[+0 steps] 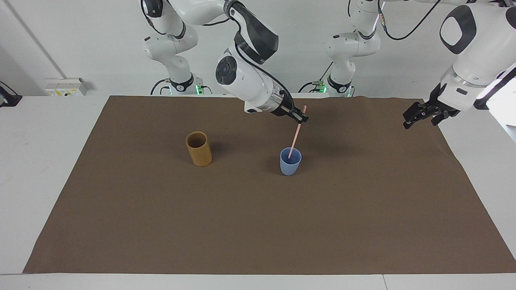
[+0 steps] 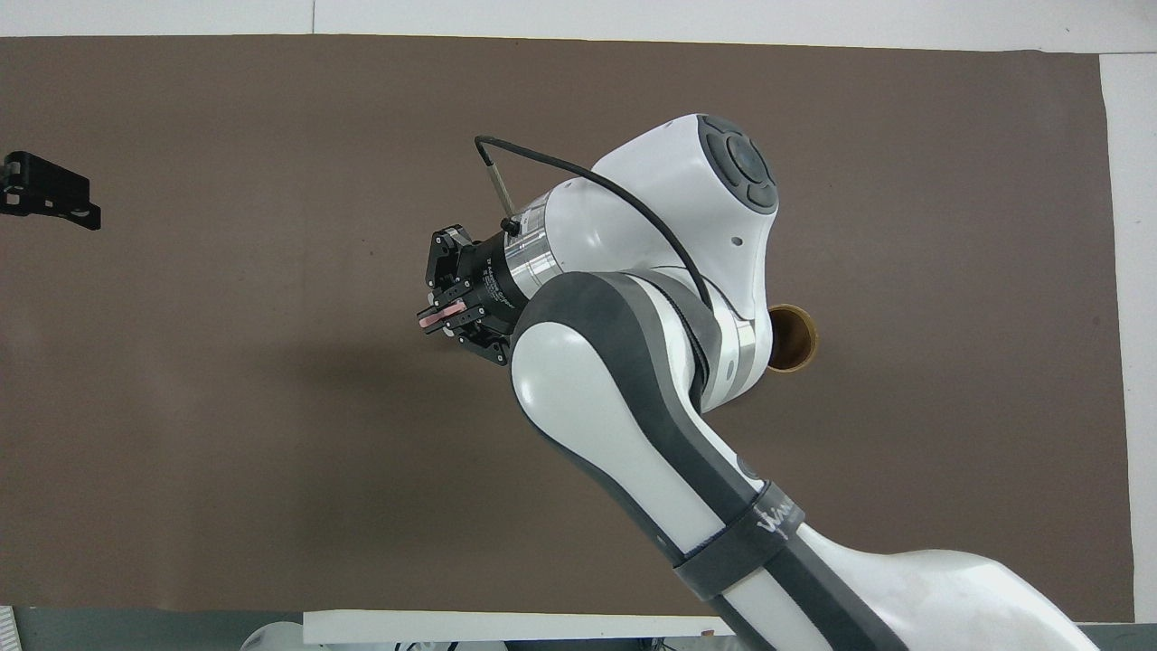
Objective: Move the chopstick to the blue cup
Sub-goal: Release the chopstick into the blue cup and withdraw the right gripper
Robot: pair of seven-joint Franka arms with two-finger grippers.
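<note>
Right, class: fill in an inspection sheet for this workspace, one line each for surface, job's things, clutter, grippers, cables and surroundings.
Surface: brown mat over a white table.
Job's things: chopstick tilted, lower end inside the blue cup, which stands upright.
Clutter: tan cup toward the right arm's end.
Grippers: right gripper shut on the chopstick near its top, over the mat; left gripper open, waiting over the mat's edge.
Cables: black cable looping along the right arm.
Surroundings: white wall, wall socket box.
</note>
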